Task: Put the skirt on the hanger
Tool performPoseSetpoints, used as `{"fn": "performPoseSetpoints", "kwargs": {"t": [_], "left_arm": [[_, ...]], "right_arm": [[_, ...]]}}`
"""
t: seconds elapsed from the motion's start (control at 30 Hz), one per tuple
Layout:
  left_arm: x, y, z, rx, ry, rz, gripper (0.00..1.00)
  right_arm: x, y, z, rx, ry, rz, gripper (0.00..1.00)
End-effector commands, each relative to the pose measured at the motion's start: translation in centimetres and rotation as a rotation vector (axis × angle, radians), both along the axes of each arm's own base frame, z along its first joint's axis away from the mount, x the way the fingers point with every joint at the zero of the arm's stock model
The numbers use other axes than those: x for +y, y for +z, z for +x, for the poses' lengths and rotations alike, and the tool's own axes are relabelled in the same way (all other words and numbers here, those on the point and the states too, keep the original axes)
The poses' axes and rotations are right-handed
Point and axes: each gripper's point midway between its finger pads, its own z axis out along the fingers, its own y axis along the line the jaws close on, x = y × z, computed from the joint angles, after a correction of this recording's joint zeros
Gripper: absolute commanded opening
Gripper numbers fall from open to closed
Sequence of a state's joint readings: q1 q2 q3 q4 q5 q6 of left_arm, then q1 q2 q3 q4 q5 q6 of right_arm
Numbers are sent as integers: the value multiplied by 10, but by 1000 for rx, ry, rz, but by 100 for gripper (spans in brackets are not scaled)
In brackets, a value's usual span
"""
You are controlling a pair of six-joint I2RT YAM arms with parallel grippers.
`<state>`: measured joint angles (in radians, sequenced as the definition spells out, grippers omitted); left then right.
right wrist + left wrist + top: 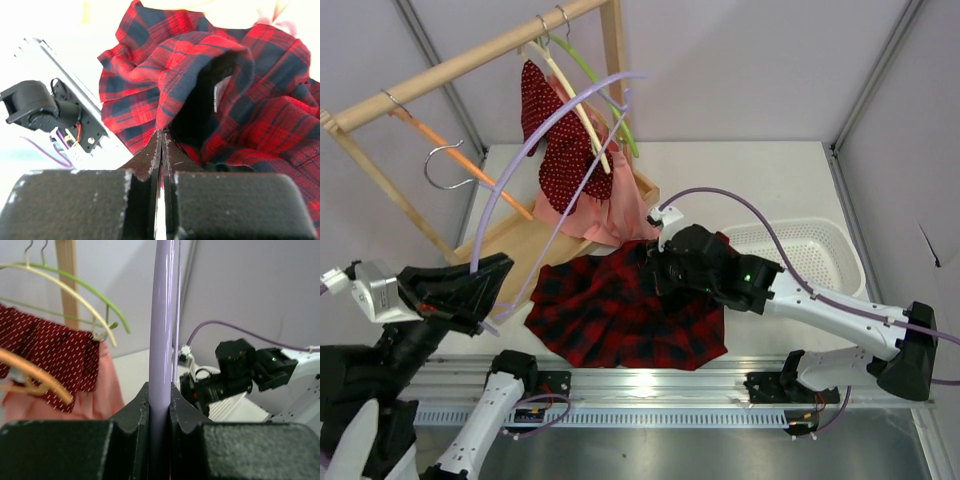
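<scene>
The red and dark plaid skirt (620, 315) lies spread on the table in front of the arms. Its waist edge is lifted at the top right. My right gripper (656, 262) is shut on that waist edge; the right wrist view shows the jaws (162, 137) pinching a fold of the skirt (250, 100) beside the open waist. My left gripper (485, 290) is shut on the pale lavender hanger (535, 140) and holds it up at the left, its arc rising toward the rack. In the left wrist view the hanger (164, 330) runs straight up from the closed jaws (160, 395).
A wooden rack (470, 60) stands at the back left. It carries an orange hanger (460, 150), cream and green hangers (585, 90), a red white-dotted garment (555, 130) and a pink garment (610, 215). A white basket (810, 255) sits at the right.
</scene>
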<state>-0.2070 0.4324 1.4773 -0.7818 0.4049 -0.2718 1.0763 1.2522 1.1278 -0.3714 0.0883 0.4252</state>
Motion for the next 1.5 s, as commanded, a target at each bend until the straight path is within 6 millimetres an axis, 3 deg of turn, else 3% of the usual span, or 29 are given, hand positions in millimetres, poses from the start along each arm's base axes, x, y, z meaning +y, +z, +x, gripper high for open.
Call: {"fn": "performPoseSetpoints", "kwargs": {"t": [0.0, 0.2, 0.47, 0.6, 0.63, 0.7, 0.77, 0.8, 0.87, 0.97, 1.2, 1.47], "left_arm": [[-24, 46, 0, -149, -148, -98, 0], [-34, 32, 49, -79, -169, -178, 0], [-46, 23, 93, -4, -199, -234, 0], [-62, 21, 104, 16, -247, -253, 0], [-68, 15, 112, 33, -243, -242, 0], [-91, 7, 109, 70, -298, -235, 0], [-102, -5, 126, 99, -235, -236, 0], [-116, -8, 118, 115, -275, -240, 0], [-122, -15, 130, 135, -216, -272, 0], [-143, -27, 130, 167, -219, -293, 0], [-173, -54, 150, 219, -147, -257, 0], [-205, -78, 152, 310, -221, -265, 0]], "right_arm": [[5, 34, -9, -79, 37, 90, 0], [-5, 50, -19, -123, -18, 115, 0], [-5, 83, -30, -175, 2, 216, 0], [2, 96, -38, -203, 52, 240, 0], [2, 98, -39, -213, 57, 239, 0], [4, 105, -42, -225, 76, 255, 0], [5, 115, -45, -241, 85, 272, 0], [5, 118, -46, -247, 88, 274, 0], [5, 124, -50, -263, 92, 277, 0], [-2, 127, -53, -276, 71, 276, 0], [-20, 124, -56, -265, 26, 256, 0], [-41, 128, -51, -292, -16, 222, 0]]}}
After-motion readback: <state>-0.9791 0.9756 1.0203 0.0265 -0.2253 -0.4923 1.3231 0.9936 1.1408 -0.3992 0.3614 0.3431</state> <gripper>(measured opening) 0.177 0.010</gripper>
